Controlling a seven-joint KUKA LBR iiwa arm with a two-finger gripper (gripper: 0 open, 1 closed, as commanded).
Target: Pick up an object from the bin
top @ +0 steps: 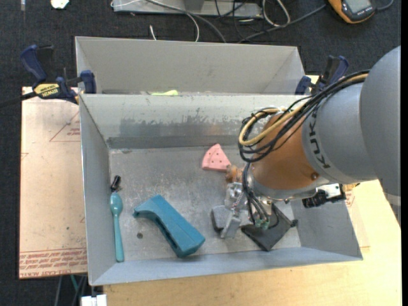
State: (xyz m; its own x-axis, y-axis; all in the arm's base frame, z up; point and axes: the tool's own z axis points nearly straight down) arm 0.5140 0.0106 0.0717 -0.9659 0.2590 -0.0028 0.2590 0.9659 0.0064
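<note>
Gripper: I see the gripper (226, 222) low over the floor of the grey metal bin (191, 116), pointing down from the orange wrist cover (280, 164).
Grip state: I cannot tell whether it is open or closed, because the wrist and its cables (271, 129) crowd that spot.
Held thing: I see nothing that I can call held.
Nearest thing: a flat black angular piece (273, 234) lies just beside the gripper, on the view's right of it, partly under the wrist. I cannot tell whether the two touch.
Next nearest: a teal handle-shaped plastic piece (171, 225) lies near the gripper on the view's left, its thicker end towards the gripper and apart from it.
Behind the gripper: a pink wedge with small dark dots (215, 159) sits towards the bin's back wall, near the wrist cover's edge and apart from the gripper.
Far from the gripper: a teal plastic spoon (117, 231) lies well off to the view's left, bowl towards the back wall. A small black bit (115, 183) sits just beyond its bowl.
Arm: the grey arm (357, 132) reaches in from the view's right, above the bin's right wall.
</note>
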